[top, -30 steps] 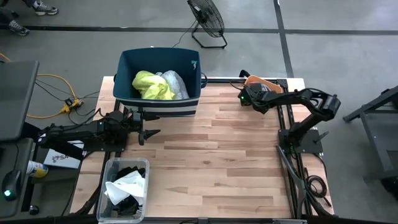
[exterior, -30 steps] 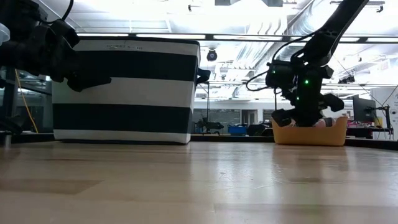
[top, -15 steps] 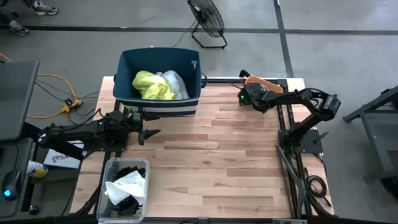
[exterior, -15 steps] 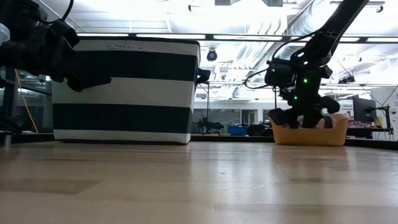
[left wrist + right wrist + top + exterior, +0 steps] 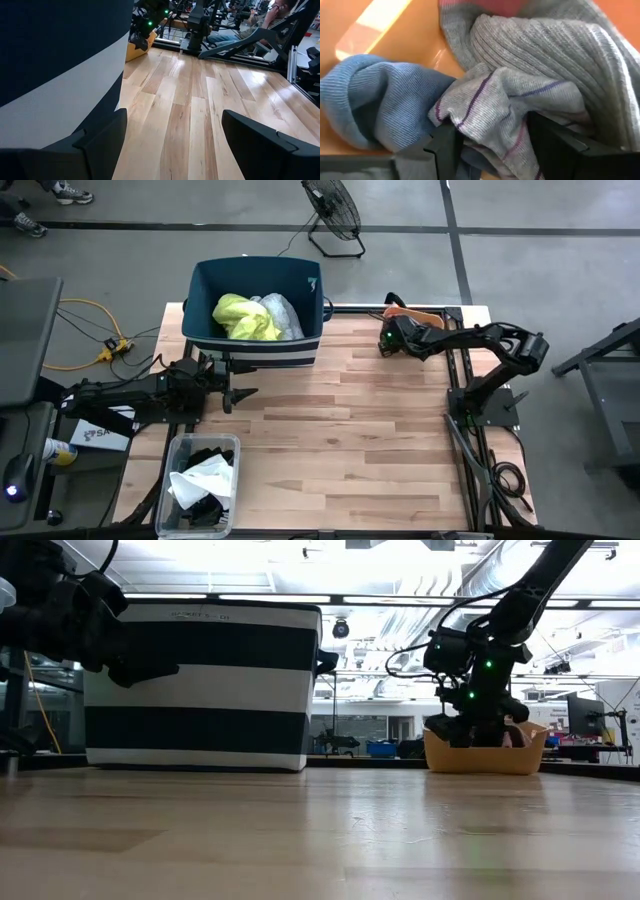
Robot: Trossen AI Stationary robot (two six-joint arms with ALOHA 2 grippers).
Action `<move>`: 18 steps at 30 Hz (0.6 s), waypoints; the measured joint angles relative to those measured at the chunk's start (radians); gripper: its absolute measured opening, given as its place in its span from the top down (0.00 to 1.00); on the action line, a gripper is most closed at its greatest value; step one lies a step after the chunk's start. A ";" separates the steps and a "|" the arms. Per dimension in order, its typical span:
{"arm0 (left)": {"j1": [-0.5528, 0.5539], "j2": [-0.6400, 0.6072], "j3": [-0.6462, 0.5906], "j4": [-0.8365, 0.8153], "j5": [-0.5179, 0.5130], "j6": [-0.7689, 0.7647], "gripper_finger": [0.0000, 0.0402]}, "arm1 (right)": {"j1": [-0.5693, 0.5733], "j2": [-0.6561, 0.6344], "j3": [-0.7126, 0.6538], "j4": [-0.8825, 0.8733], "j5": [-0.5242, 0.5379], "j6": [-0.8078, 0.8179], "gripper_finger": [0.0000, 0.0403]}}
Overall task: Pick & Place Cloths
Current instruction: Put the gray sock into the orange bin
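Your right gripper (image 5: pixel 490 150) sits in the orange tray (image 5: pixel 415 311) at two o'clock, fingers parted around what looks like grey socks (image 5: pixel 520 95); your left gripper (image 5: pixel 172 145) waits wide at nine.

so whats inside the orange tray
Grey socks with a pink toe and a blue sock; the right claw straddles a grey fold. The tray floor beside them is bare.

Even, bright overhead light fills the high view, with only soft, short shadows beside the bin (image 5: pixel 258 305) on the tabletop (image 5: pixel 350 430). In the low view the ceiling lights (image 5: pixel 300 560) blow out to white and the near tabletop is blurred and streaked with reflections. In the left wrist view the boards (image 5: pixel 200 100) carry pale glare. The right wrist view is sharp on the socks (image 5: pixel 530 85), with a bright glare patch on the orange tray (image 5: pixel 370 25).
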 joint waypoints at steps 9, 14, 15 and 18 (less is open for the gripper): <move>0.000 0.000 0.000 0.000 0.000 0.000 0.20 | 0.029 -0.087 -0.001 -0.024 0.001 -0.094 0.47; 0.000 0.000 0.000 0.000 0.000 0.000 0.20 | 0.028 -0.148 -0.002 -0.072 0.005 -0.118 0.47; 0.000 0.000 0.000 0.000 0.000 0.000 0.20 | 0.028 -0.164 -0.002 -0.080 0.008 -0.119 0.47; 0.000 0.000 0.000 0.000 0.000 0.000 0.20 | 0.028 -0.210 -0.002 -0.086 0.007 -0.120 0.47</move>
